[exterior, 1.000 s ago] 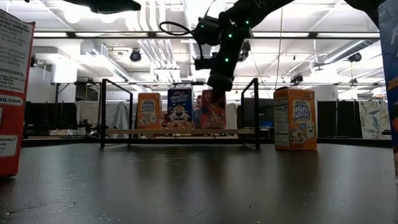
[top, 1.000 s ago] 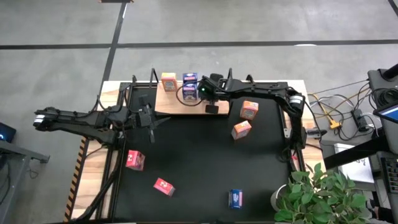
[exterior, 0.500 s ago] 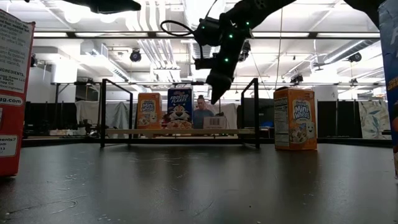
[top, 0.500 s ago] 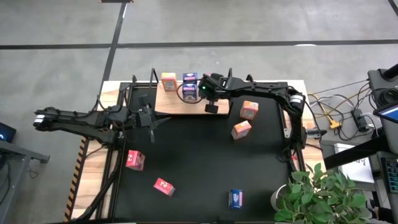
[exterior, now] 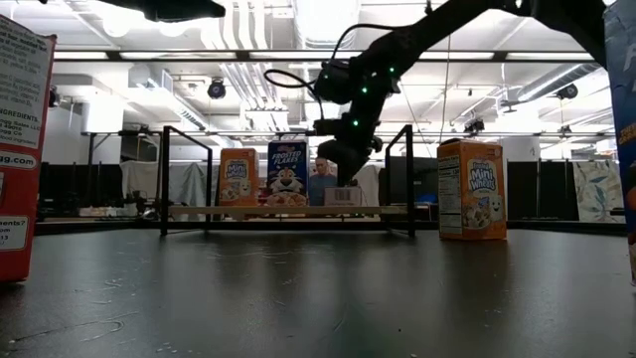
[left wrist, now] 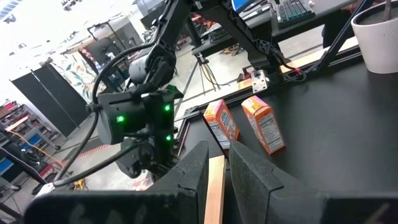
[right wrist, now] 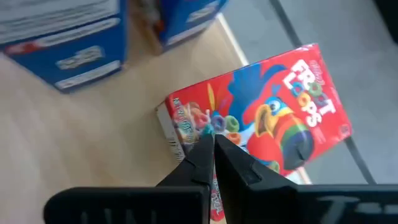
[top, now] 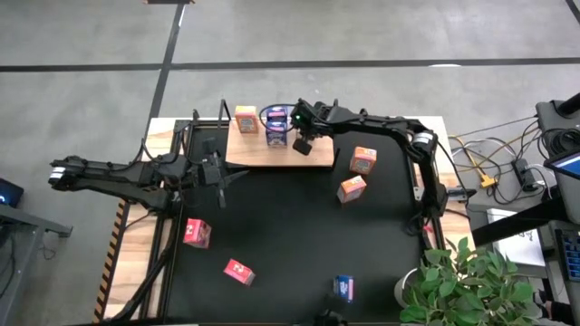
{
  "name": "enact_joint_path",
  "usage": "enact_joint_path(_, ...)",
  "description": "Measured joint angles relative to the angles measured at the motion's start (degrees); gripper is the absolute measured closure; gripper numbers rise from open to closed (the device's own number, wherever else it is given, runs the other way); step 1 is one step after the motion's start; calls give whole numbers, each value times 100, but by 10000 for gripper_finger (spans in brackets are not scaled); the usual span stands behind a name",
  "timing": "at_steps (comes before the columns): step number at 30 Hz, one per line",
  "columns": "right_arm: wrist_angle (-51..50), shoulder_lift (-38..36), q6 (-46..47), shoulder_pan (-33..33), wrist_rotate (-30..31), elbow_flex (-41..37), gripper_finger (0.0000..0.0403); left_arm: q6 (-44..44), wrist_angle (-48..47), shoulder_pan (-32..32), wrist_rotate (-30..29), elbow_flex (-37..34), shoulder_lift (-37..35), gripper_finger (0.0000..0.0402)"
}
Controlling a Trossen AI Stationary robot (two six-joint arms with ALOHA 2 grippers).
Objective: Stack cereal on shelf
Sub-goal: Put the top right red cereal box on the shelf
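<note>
Right hand [top: 303, 143] sits at upper centre of the high view, above the shelf [top: 272, 152], fingers pressed together and holding nothing. Right wrist view: a red Froot Loops box [right wrist: 267, 124] lies flat on the wood directly past the closed fingertips [right wrist: 205, 152]. Also on the shelf: an orange box [top: 246, 119] and, beside it, two blue boxes one behind the other, all upright, toward the board's upper-left part. Two more orange boxes [top: 362, 160] [top: 352, 188] stand on the black tabletop [top: 290, 235] right of the shelf. Two red boxes [top: 197, 232] [top: 239, 271] at lower left, one blue box [top: 343, 288] at bottom centre. Left hand [top: 220, 174] waits at centre left, beside the shelf's left end, fingers nearly together, pinching nothing.
</note>
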Motion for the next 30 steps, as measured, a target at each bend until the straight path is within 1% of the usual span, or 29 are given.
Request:
enact_joint_path(5,-86,-5,36,38,-62,4,394,3,-5,2,0,0,0,353)
enact_joint_path(9,-349,-59,159,132,-103,5,394,23,-8,0,0,0,0,353)
enact_joint_path(13,-619,-71,348,230,-337,13,394,30,-2,2,-2,2,0,353)
enact_joint_path(23,-1082,-229,694,798,-531,5,394,47,0,2,0,2,0,353)
enact_joint_path(30,-1048,-443,885,1024,-528,0,394,47,3,0,0,1,0,353)
